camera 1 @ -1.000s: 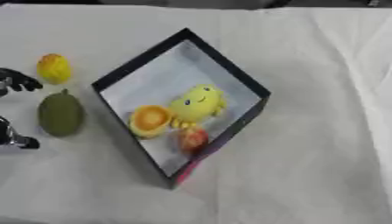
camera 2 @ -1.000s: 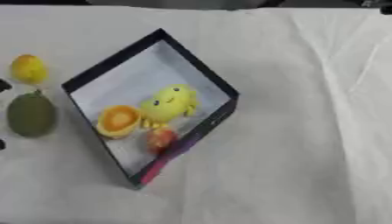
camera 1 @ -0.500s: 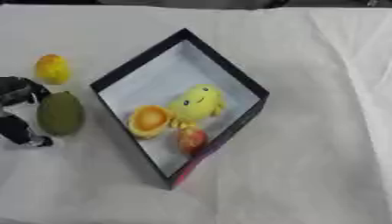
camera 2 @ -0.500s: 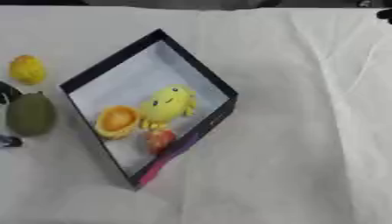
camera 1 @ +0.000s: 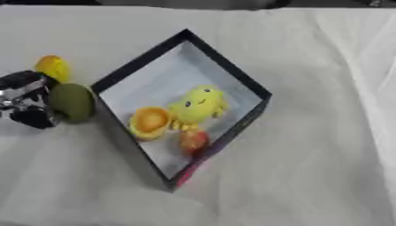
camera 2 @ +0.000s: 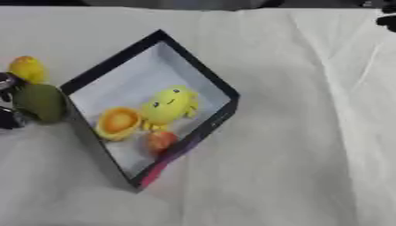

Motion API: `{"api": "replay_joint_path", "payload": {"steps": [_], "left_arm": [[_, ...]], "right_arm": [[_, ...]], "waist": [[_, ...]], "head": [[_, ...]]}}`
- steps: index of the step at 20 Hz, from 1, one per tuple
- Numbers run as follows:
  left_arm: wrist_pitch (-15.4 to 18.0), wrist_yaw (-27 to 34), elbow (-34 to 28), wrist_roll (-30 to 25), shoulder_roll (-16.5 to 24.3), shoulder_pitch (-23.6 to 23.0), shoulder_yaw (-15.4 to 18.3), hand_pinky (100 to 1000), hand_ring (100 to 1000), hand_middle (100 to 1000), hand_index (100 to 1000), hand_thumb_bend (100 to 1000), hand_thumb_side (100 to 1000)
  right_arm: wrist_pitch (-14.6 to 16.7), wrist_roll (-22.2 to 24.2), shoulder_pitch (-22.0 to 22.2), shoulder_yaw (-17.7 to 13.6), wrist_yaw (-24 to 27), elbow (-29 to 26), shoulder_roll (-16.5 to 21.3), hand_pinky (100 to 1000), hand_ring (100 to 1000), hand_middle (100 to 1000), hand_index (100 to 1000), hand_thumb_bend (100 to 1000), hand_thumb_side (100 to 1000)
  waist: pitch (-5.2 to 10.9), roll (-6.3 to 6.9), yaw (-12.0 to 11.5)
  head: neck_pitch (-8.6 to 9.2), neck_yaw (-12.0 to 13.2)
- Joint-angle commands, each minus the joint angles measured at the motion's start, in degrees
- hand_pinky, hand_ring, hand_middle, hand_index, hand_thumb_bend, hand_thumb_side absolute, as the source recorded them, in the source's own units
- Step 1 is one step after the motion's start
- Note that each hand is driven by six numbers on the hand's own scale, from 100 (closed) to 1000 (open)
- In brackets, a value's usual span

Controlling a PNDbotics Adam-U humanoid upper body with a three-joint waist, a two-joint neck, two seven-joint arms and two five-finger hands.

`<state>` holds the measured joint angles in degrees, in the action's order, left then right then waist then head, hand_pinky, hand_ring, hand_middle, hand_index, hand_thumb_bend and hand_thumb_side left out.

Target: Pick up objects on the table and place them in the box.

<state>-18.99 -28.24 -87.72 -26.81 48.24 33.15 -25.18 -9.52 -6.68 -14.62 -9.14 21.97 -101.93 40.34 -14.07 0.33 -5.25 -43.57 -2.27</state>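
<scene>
Two fruit-like things are seen outside the box, both at the left of the counter, which is covered with a white cloth. A dull green oval fruit lies just left of the box's left corner. The left hand is set against the fruit's left side, with dark fingers curved round it above and below; the fruit is flanked by the hand and nearly touched by the box wall on its right. Whether the fruit is lifted off the cloth cannot be told. A small yellow fruit lies just above the hand and the green fruit, close to both, on the cloth.

The box, dark-walled with a pale floor, is set cornerwise like a diamond near the middle of the counter. Three things are held inside: a yellow toy with a face near the centre, an orange round piece touching it on the left, and a reddish small fruit just below them near the lower wall.

A dark bit of the right hand shows at the upper right edge; its fingers cannot be made out.
</scene>
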Motion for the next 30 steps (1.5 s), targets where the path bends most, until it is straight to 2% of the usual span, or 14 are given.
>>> {"api": "replay_joint_path", "payload": {"steps": [1,5,7,11,15,18,19,23,30], "left_arm": [[-0.1,0.0,-4.2,3.2,3.5,0.5,2.1,680,621,552,628,100,100],[0.4,-1.0,-12.8,6.7,8.1,-1.4,5.0,681,624,555,625,120,100],[0.3,-1.8,-16.7,6.9,10.3,-2.1,6.6,683,623,548,619,124,100],[-0.3,0.8,-24.1,6.7,13.7,-2.0,9.5,693,625,544,615,132,100],[-0.2,2.8,-26.7,5.5,14.1,1.4,9.6,695,624,542,613,127,100],[-0.3,3.1,-26.9,5.0,14.0,2.1,9.6,695,624,542,613,127,100],[-0.1,3.4,-26.9,4.7,13.6,2.6,9.2,700,623,544,619,100,100],[1.7,5.1,-26.6,2.1,9.5,7.0,5.7,703,620,541,619,100,100],[3.1,3.7,-22.0,-2.9,-0.1,16.7,-0.1,699,616,537,617,100,100]], "right_arm": [[-0.1,0.1,-0.5,-0.5,0.3,-0.4,1.5,900,719,662,831,100,673],[0.2,0.2,-0.3,-0.7,0.4,-0.6,2.0,900,720,662,832,100,663],[0.3,0.2,-0.2,-0.7,0.4,-0.6,2.3,901,720,662,832,100,659],[0.4,0.1,0.1,-0.8,0.3,-0.7,2.7,901,721,663,833,100,653],[0.5,0.1,0.3,-0.9,0.3,-0.7,2.9,901,721,663,833,100,651],[0.6,0.0,0.4,-1.0,0.3,-0.7,2.9,901,721,663,833,100,651],[0.6,0.2,0.0,-0.7,0.4,-0.7,3.0,899,721,664,833,100,642],[0.4,0.9,-1.1,0.2,0.5,-0.6,2.9,898,721,664,834,100,641],[0.2,1.1,-1.5,0.4,0.7,-0.2,2.6,898,720,664,833,100,641]], "waist": [[1.28,0.45,-0.1],[1.58,0.56,-0.4],[1.73,0.58,-0.5],[2.04,0.67,-0.7],[2.31,0.75,-0.6],[2.33,0.75,-0.6],[2.56,0.66,-0.2],[3.06,0.80,2.0],[3.48,0.65,2.6]], "head": [[0.44,-0.3],[0.17,-0.9],[0.14,-1.1],[-0.05,-1.4],[-0.28,-1.3],[-0.31,-1.3],[-0.42,-1.4],[-0.54,-1.5],[-0.55,-1.9]]}}
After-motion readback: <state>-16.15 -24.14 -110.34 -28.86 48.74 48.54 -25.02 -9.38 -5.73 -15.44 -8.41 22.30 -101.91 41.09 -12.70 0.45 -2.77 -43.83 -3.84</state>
